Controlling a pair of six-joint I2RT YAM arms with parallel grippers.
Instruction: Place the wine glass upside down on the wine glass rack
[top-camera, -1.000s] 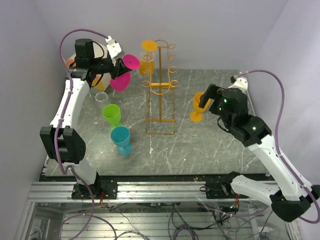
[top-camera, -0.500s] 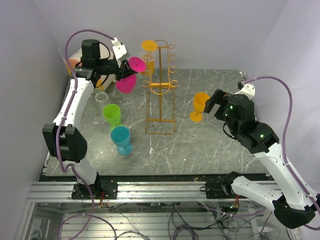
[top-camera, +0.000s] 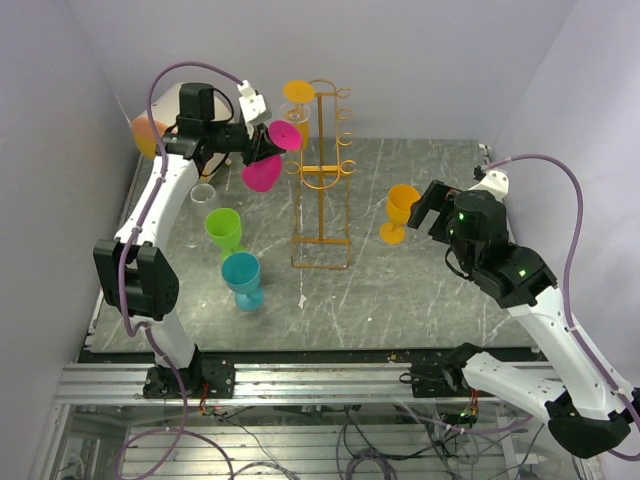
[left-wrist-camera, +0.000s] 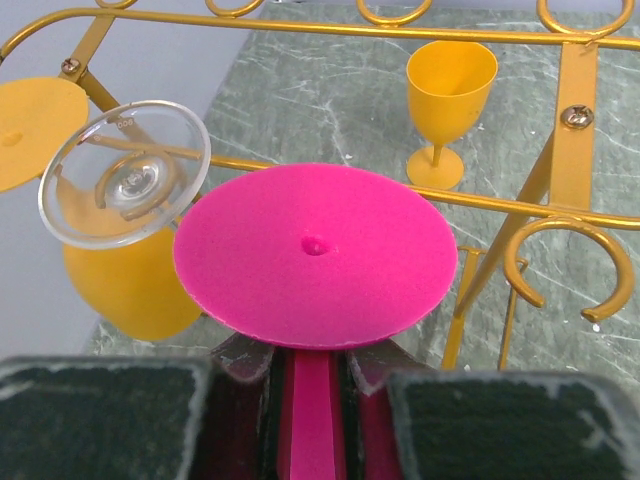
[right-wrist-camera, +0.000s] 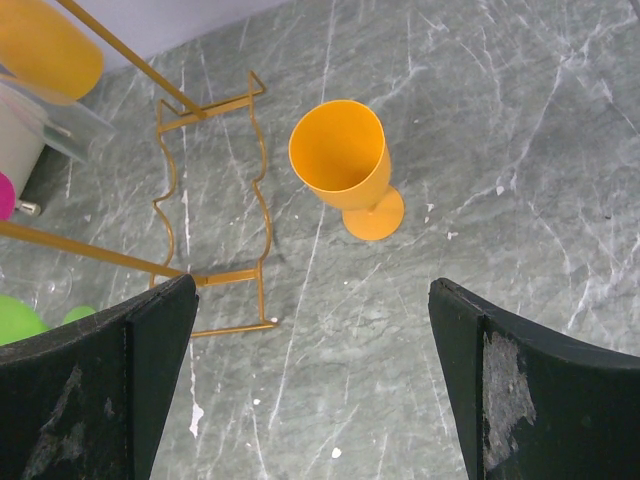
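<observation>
Closest to the arm bases, a teal wine glass (top-camera: 243, 278) stands upright on the grey marbled surface (top-camera: 400, 290). A green wine glass (top-camera: 224, 228) stands just behind it, and both are left of the wine glass rack (top-camera: 319, 200).

On the right side, the right gripper (top-camera: 424, 208) hovers high with its fingers (right-wrist-camera: 100, 390) spread wide apart, holding nothing. An orange wine glass (top-camera: 401, 212) stands upright on the surface just ahead of them, untouched, near the rack's rectangular base.

Farther back on the left, a clear glass (top-camera: 203, 193) stands on the surface. Beyond it the left gripper (top-camera: 250, 150) is raised well off the surface, its fingers (left-wrist-camera: 100, 420) clamped on the stem of the pink wine glass (top-camera: 262, 165). That glass is in the air just left of the rack's upper loops. It is tilted, with its round foot higher and turned toward the rack and its bowl lower. Whether it touches the wire I cannot tell.

On the rack's far left side a yellow wine glass (top-camera: 295, 120) hangs foot-up. The left wrist view shows the foot of a second clear glass (left-wrist-camera: 125, 172) just beside the pink foot.
</observation>
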